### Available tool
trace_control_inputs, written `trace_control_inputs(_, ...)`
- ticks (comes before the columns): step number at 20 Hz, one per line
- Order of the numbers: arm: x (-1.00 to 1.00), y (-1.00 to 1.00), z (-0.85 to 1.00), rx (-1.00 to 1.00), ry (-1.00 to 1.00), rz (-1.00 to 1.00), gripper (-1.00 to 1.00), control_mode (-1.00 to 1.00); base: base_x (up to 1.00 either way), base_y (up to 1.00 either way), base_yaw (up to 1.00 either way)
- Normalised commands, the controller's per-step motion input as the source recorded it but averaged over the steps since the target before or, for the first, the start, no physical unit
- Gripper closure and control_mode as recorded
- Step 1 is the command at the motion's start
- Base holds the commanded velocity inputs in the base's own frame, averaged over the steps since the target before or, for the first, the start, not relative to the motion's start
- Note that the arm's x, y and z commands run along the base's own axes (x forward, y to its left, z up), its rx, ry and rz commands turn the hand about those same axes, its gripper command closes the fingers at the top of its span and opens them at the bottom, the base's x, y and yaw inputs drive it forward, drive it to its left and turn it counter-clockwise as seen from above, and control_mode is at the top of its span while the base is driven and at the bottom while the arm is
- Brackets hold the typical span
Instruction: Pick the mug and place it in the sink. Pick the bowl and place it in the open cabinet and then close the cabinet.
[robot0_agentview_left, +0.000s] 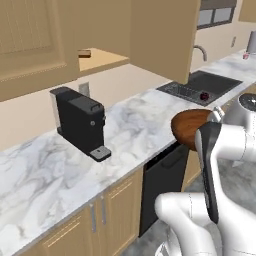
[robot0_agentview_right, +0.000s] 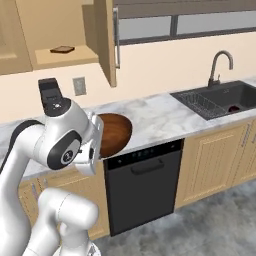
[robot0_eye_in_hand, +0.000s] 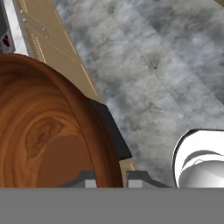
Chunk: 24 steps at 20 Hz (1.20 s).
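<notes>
The wide reddish-brown bowl (robot0_agentview_left: 189, 127) (robot0_agentview_right: 115, 134) (robot0_eye_in_hand: 43, 135) hangs tilted on edge just off the counter's front, above the dishwasher. My gripper (robot0_eye_in_hand: 112, 178) is shut on its rim, one fingertip (robot0_eye_in_hand: 87, 177) inside and the other outside. The hand (robot0_agentview_right: 95, 142) sits against the bowl's left side. The small dark red mug (robot0_agentview_left: 204, 95) (robot0_agentview_right: 234, 107) lies in the dark sink (robot0_agentview_left: 220, 80) (robot0_agentview_right: 220, 92). The tan upper cabinet (robot0_agentview_left: 105, 60) (robot0_agentview_right: 65, 57) stands open, its door (robot0_agentview_left: 160, 35) (robot0_agentview_right: 106, 40) swung out towards me.
A black coffee machine (robot0_agentview_left: 80, 120) stands on the marble counter (robot0_agentview_left: 135, 130) below the open cabinet. A small brown flat item (robot0_agentview_right: 62, 49) lies on the cabinet shelf. The black dishwasher (robot0_agentview_right: 142, 185) is under the counter. A gooseneck faucet (robot0_agentview_right: 220, 62) rises behind the sink.
</notes>
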Motion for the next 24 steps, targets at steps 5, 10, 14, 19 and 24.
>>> trace_control_inputs(5,0.00,0.00,0.00,0.00,0.00,0.00,1.00,1.00,-0.07,0.89,-0.14)
trace_control_inputs(10,0.00,0.00,0.00,0.00,0.00,0.00,1.00,1.00,0.91,0.39,-0.20)
trace_control_inputs(14,0.00,0.00,0.00,0.00,0.00,0.00,1.00,1.00,1.00,0.55,-0.20)
trace_control_inputs(19,0.00,0.00,0.00,0.00,0.00,0.00,1.00,1.00,1.00,0.69,-0.14)
trace_control_inputs(24,0.00,0.00,0.00,0.00,0.00,0.00,1.00,1.00,0.97,0.15,-0.02)
